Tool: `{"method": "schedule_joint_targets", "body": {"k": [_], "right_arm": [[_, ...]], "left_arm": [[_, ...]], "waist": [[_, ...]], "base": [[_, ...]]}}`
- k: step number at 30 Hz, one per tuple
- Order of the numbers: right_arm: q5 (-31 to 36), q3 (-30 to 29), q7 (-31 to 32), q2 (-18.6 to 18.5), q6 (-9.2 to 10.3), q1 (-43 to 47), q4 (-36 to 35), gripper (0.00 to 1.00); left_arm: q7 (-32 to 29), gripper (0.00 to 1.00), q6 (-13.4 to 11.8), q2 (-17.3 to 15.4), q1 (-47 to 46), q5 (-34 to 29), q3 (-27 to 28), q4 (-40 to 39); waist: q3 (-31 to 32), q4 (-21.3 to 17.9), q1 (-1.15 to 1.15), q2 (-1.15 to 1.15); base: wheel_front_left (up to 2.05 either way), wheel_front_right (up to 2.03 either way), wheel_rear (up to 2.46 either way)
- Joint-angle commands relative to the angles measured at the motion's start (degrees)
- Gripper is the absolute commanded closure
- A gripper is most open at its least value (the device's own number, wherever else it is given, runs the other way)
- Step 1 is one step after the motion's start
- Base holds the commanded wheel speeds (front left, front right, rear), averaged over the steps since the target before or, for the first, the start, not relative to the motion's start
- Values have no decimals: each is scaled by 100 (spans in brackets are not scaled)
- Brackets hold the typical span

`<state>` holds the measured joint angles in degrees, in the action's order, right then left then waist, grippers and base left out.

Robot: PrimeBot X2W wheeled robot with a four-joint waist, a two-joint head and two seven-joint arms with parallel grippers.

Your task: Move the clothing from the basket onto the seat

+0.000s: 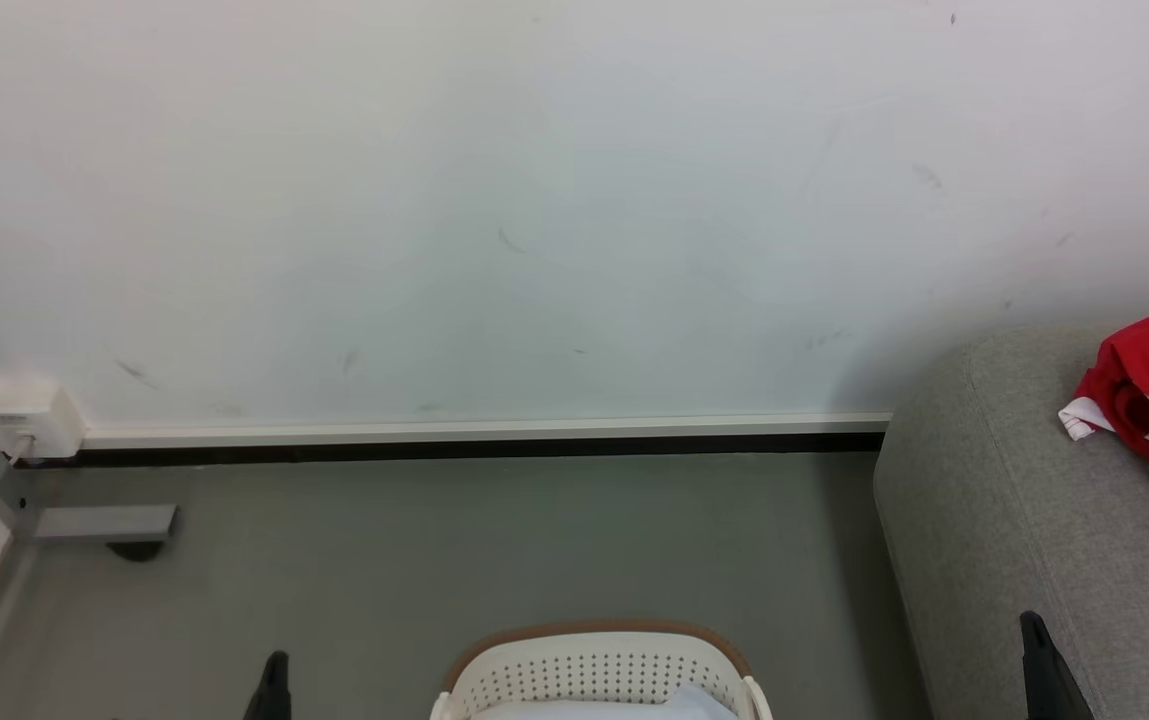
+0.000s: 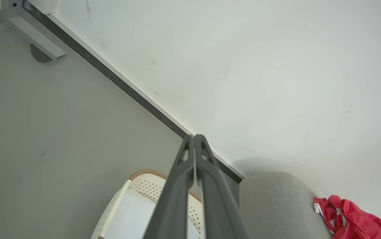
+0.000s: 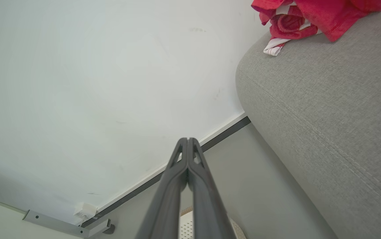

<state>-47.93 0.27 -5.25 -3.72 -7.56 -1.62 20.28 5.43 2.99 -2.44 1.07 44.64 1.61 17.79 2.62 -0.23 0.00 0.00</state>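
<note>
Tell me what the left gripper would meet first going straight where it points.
Likely the scuffed white wall, just above its dark skirting strip; nothing stands before the shut left gripper, though depth is unclear.

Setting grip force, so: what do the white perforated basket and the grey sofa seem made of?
The oval white perforated basket looks like matte moulded plastic: regular punched holes. Its brown rim may be woven wrap. The large grey rounded sofa looks upholstered in coarse woven fabric: visible weave, stitched seam.
</note>
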Motion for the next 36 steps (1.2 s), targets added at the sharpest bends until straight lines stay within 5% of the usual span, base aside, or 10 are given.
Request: {"method": "schedule_joint_targets", "body": {"k": [1, 36], "right_arm": [[-215, -48, 50, -16, 4, -158, -110, 100], [-2309, -371, 616, 32, 8, -336, -379, 100]], "left_arm": [[-48, 100, 30, -34, -154, 231, 46, -87], [-627, 100, 247, -50, -460, 2474, 277, -240]], "waist": [[-5, 1, 0, 0], [-115, 10, 0, 0]], "base": [[0, 0, 0], [0, 0, 0]]}}
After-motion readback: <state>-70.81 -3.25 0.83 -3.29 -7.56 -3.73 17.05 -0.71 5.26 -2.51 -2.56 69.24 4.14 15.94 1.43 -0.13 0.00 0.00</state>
